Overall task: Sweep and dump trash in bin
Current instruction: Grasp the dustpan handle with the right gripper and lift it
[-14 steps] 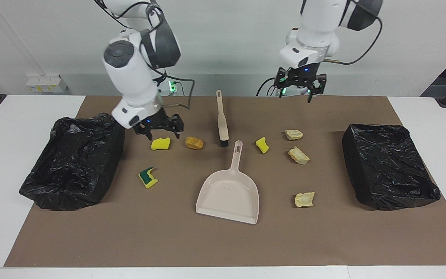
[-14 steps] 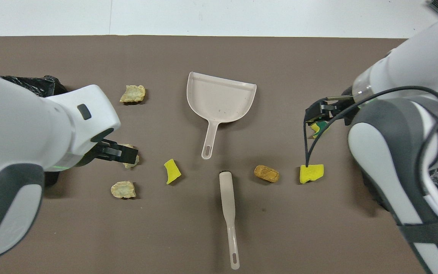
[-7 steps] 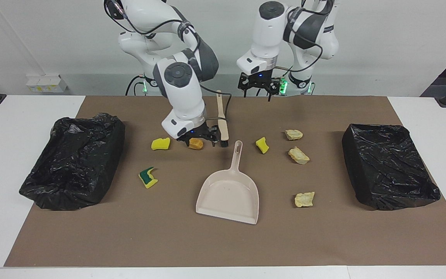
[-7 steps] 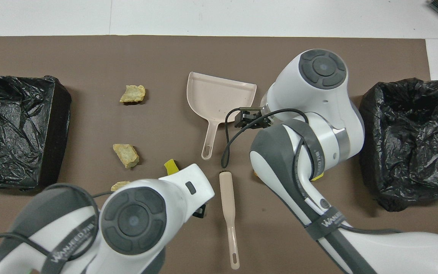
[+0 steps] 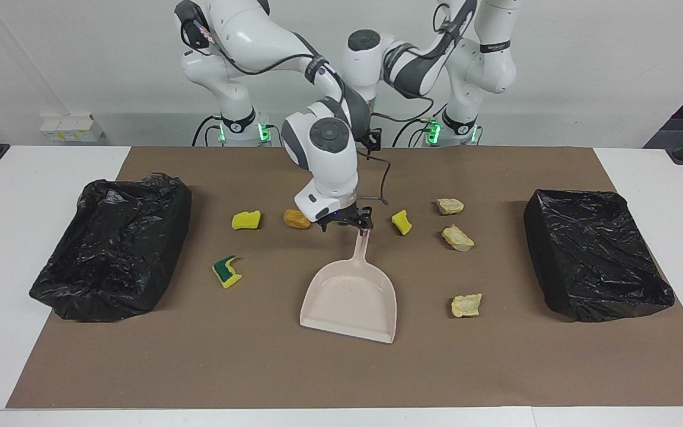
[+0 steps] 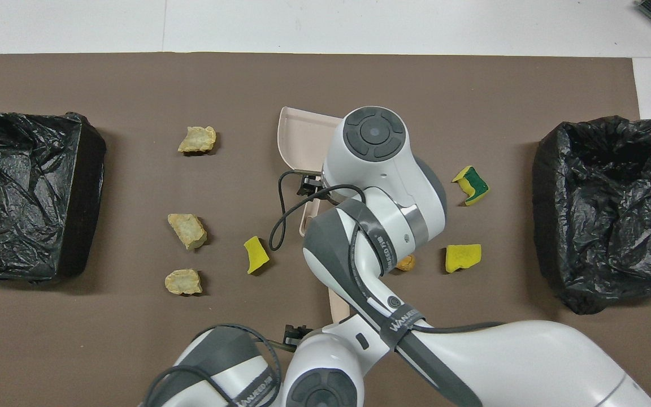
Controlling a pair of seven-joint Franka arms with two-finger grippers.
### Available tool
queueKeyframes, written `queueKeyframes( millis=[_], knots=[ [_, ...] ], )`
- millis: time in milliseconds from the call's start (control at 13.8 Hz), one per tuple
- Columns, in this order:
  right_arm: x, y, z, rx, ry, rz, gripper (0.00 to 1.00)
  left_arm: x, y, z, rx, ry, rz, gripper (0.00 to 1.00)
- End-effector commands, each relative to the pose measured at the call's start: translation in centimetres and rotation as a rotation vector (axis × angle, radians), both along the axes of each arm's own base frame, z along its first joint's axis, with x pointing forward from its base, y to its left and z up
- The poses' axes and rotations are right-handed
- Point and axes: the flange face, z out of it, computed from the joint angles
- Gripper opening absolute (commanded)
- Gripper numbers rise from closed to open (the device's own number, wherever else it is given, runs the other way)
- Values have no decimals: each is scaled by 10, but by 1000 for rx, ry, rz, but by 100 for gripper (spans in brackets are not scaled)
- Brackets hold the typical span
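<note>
We are seeing the right pincer [image 5: 346,222] hanging open over the dustpan [image 5: 350,299] handle, hiding the brush [image 6: 337,298], the left pincer's state unreadable.

— Where is the right gripper [image 5: 347,225]?
— Seen from overhead, the right arm reaches in from five o'clock to the middle. Its wrist points down and its jaws are apart.
— And the left gripper [image 6: 294,334]?
— At six o'clock, mostly hidden between the two arms.
</note>
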Motion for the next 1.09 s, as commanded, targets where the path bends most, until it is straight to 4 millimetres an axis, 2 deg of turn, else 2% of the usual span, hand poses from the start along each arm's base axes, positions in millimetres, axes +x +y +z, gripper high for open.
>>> queueKeyframes(
  millis=[0, 73, 145, 218, 363, 436, 509, 582, 654, 727, 872, 945, 1018],
  knots=[
    [10, 16, -16, -11, -26, -10, 91, -18, -9, -9, -1, 9, 21, 100],
    [10, 16, -16, -13, -24, -16, 79, -25, -7, -17, 8, 15, 21, 100],
    [9, 17, -17, -13, -20, -19, 73, -27, -6, -19, 12, 17, 21, 99],
    [7, 19, -23, -18, -13, -27, 71, -31, -9, -22, 14, 18, 12, 96],
    [3, 24, -30, -27, -4, -27, 69, -42, -19, -52, 56, 40, 20, 87],
    [3, 23, -27, -27, -5, -28, 59, -39, -20, -53, 46, 35, 27, 84],
    [2, 23, -28, -31, 1, -27, 48, -33, -21, -54, 44, 34, 40, 78],
    [5, 19, -28, -31, -1, -32, 44, -32, -21, -54, 44, 34, 42, 72],
    [5, 19, -29, -30, 0, -33, 45, -31, -20, -55, 48, 37, 44, 67],
    [4, 20, -30, -30, 2, -31, 45, -30, -19, -55, 54, 40, 46, 53],
    [2, 17, -36, -34, 10, -33, 45, -23, -13, -52, 64, 36, 56, 45],
    [1, 18, -38, -36, 14, -29, 44, -21, -12, -51, 62, 34, 58, 38],
    [0, 16, -38, -39, 17, -23, 36, -18, -11, -51, 63, 32, 64, 26]
  ],
)
